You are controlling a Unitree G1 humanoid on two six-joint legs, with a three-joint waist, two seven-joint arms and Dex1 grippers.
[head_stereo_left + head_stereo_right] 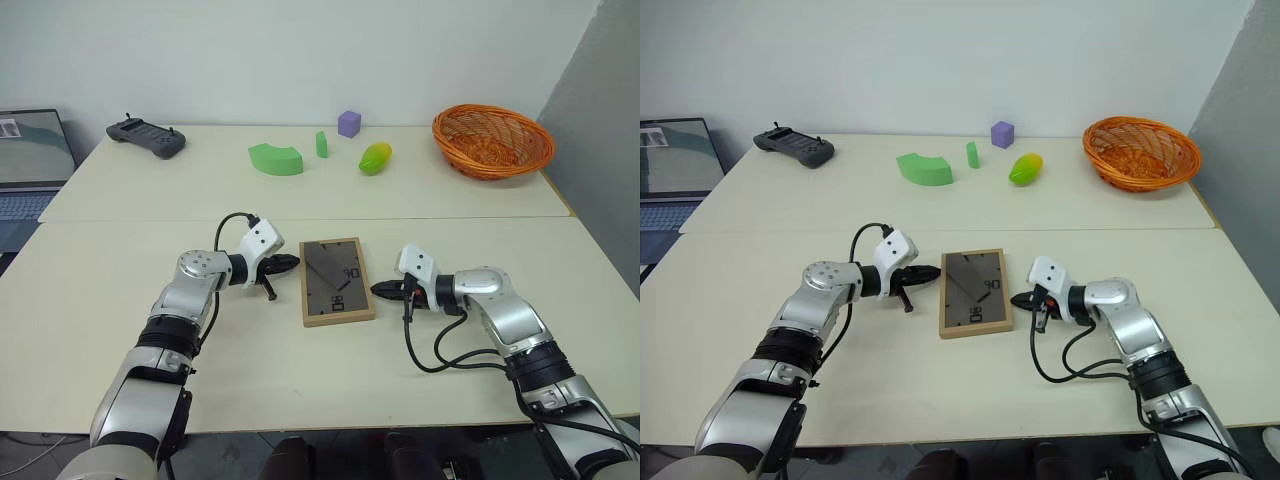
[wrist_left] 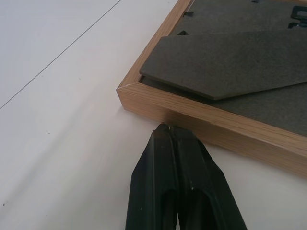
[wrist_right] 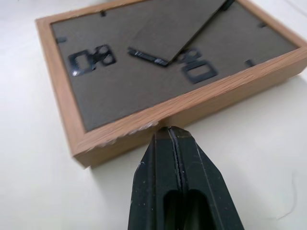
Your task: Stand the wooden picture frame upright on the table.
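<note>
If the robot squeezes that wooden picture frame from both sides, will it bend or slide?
Probably not bend: the wooden picture frame has thick wood edges. It lies flat, face down, on the smooth table, so it might slide. The shut left gripper and right gripper look narrow, so it may slip.

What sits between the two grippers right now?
The wooden picture frame, lying flat with its dark back up on the table. In the eye views the shut left gripper and right gripper flank its side edges.

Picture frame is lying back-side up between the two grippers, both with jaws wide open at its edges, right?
Not quite. The picture frame does lie back-side up between them, but the left gripper and right gripper are both shut, fingertips at its wooden edges, as both wrist views show.
</note>
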